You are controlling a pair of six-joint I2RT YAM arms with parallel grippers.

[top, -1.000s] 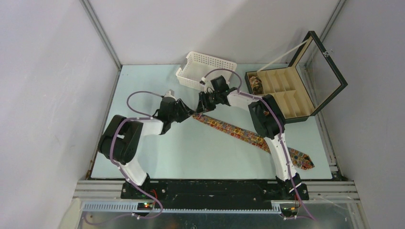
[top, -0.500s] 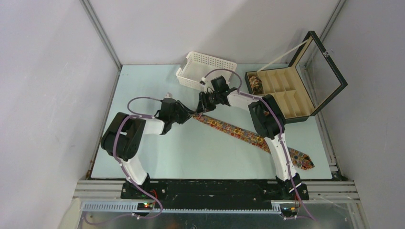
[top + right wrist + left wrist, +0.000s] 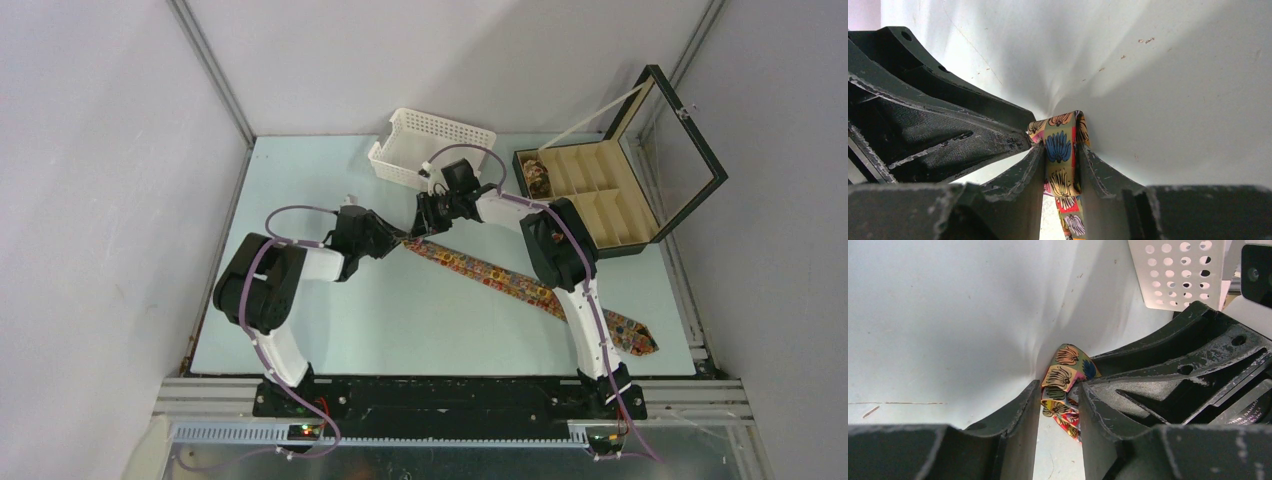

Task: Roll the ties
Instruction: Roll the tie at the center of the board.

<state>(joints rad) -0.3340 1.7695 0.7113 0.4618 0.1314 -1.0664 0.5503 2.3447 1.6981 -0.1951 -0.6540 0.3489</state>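
A patterned tie (image 3: 520,285) lies flat on the table, running diagonally from the middle to the front right. Its narrow end is folded over where my two grippers meet. My left gripper (image 3: 398,240) is still part open around that folded end (image 3: 1064,385), with the cloth between its fingers. My right gripper (image 3: 418,228) is shut on the same fold (image 3: 1062,150) from the other side. The right gripper's black fingers (image 3: 1168,370) show close beside the left ones. A coiled tie (image 3: 537,178) sits in the back left compartment of the black box (image 3: 660,232).
A white perforated basket (image 3: 430,143) stands just behind the grippers and shows in the left wrist view (image 3: 1178,270). The black box's glass lid (image 3: 690,135) stands open at the back right. The right arm (image 3: 585,310) crosses over the tie's wide part.
The left arm has shifted slightly toward the right, closing in on the tie's narrow end. The right gripper and the tie have hardly moved.
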